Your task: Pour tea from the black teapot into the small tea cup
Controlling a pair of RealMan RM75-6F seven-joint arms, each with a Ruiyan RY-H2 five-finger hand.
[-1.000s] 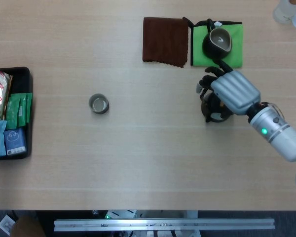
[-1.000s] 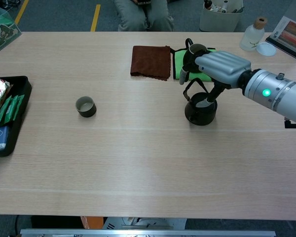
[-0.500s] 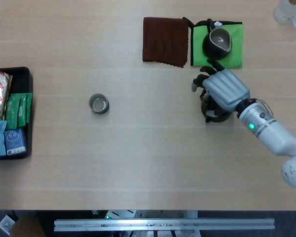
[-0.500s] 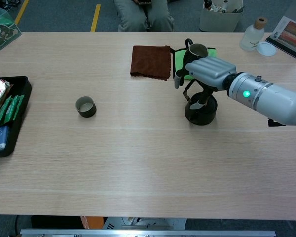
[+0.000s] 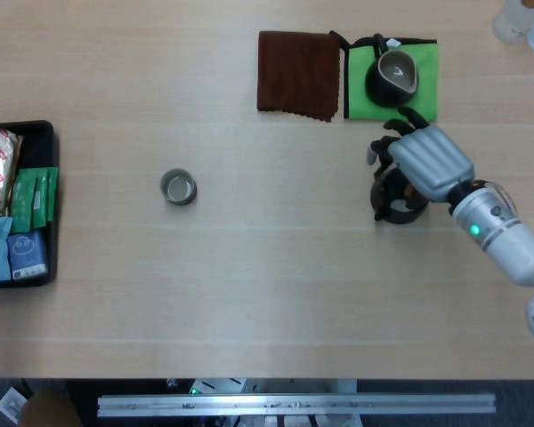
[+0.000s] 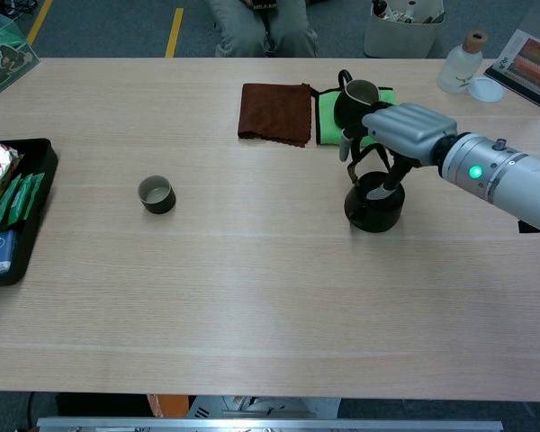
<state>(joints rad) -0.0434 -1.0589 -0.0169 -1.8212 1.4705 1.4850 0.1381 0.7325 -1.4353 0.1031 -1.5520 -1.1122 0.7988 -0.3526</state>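
1. The black teapot is seen right of centre in the chest view, standing on the surface, just below the green cloth that carries a second dark pot.
2. The right hand is draped over the teapot's arched handle, with its fingers curled down around the wire; it appears closed on the handle, though how firm the hold is cannot be told.
3. Compared with 0.5 s ago, the hand and teapot have been shifted slightly to the right in both views, and the forearm has been swung outward. The pot's base is judged to be on or barely off the surface.
4. This is read as the grasp being settled before the lift; no carry toward the cup has begun.
5. The small tea cup is seen left of centre, upright and well apart from the teapot.
6. A brown cloth lies beside the green one; a black tray of packets sits at the left edge.
7. The left hand is not shown.
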